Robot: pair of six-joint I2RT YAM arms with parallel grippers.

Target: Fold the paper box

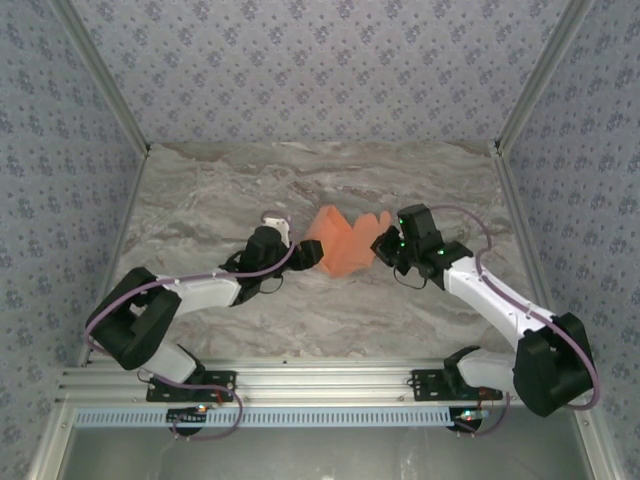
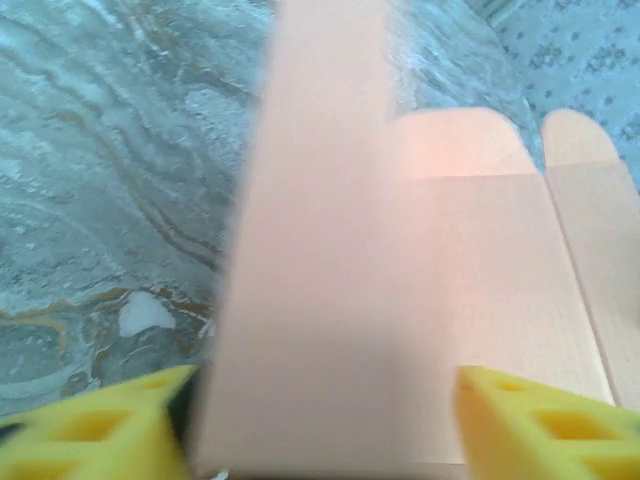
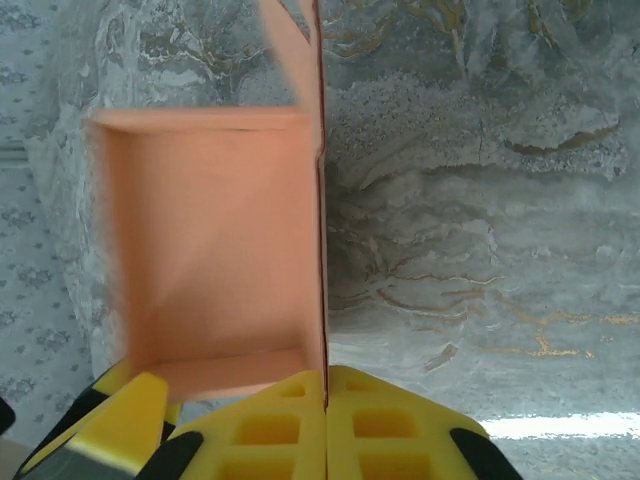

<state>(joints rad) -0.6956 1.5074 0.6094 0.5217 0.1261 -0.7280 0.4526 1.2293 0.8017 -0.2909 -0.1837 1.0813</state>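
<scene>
The orange-salmon thin-card paper box stood partly folded near the middle of the grey veined marble table, between the two grippers. We saw the right gripper pinched together on one upright wall of the box, its yellow pads meeting on the card's edge. The left gripper sat at the box's left side, its yellow fingers spread with a card panel filling the gap. Whether they pressed on it we could not tell.
</scene>
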